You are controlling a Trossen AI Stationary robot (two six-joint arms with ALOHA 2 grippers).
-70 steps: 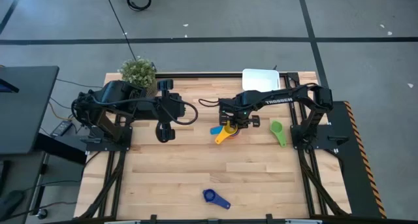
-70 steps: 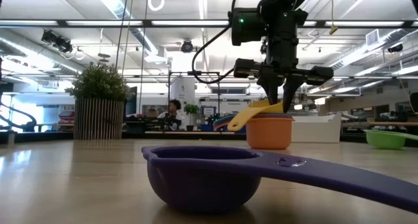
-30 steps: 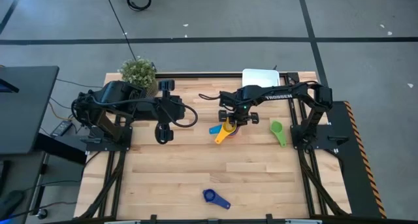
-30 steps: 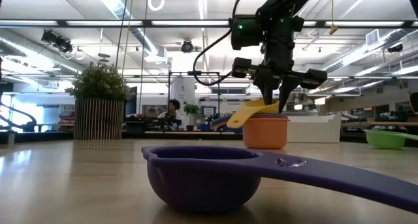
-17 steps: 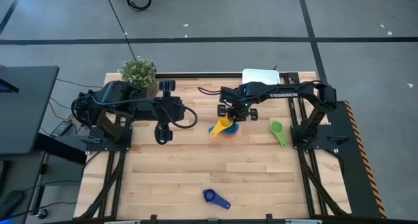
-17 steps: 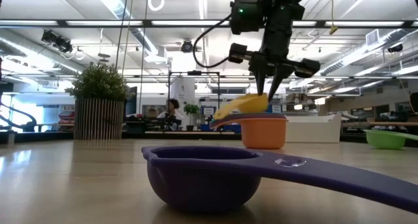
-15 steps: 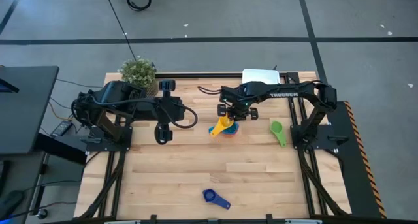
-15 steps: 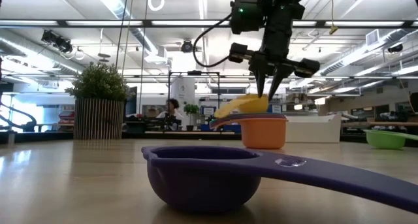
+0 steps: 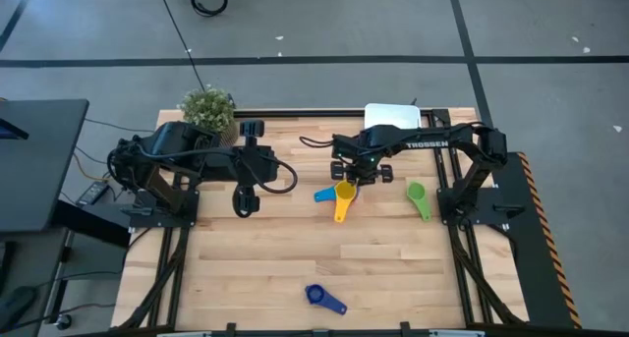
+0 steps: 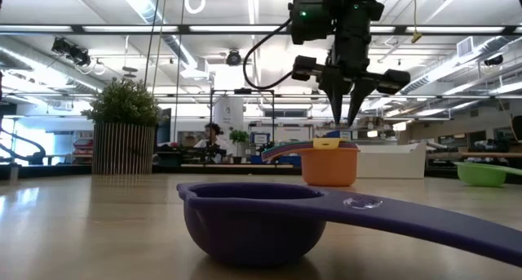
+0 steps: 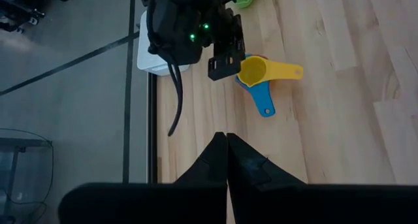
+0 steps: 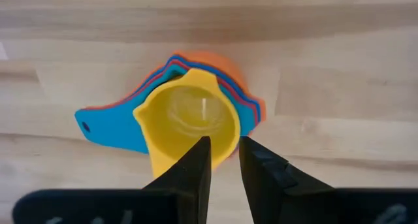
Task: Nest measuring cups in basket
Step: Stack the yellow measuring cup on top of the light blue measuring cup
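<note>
Measuring cups, nearest: one dark blue cup (image 10: 253, 223), smooth plastic, long handle cut off at frame right.
Stack, centre of high view: yellow cup (image 9: 343, 195) nested in light blue (image 9: 324, 194), red and orange (image 10: 329, 167); lower cups mostly hidden.
Right gripper (image 10: 346, 115): released, narrow gap, just above stack.
Green cup (image 9: 418, 197): right, alone.
Left gripper (image 9: 243, 201): closed, left-centre.
Basket (image 9: 392, 118): white, upper centre, partly hidden.

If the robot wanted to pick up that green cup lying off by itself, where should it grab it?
Probably by the handle. The green cup lies alone on the table, its flat handle pointing toward the front edge, away from the bowl. The right gripper, now above the stacked cups, could come straight down with its fingers across the handle's narrow width; the round bowl looks harder to pinch.
</note>
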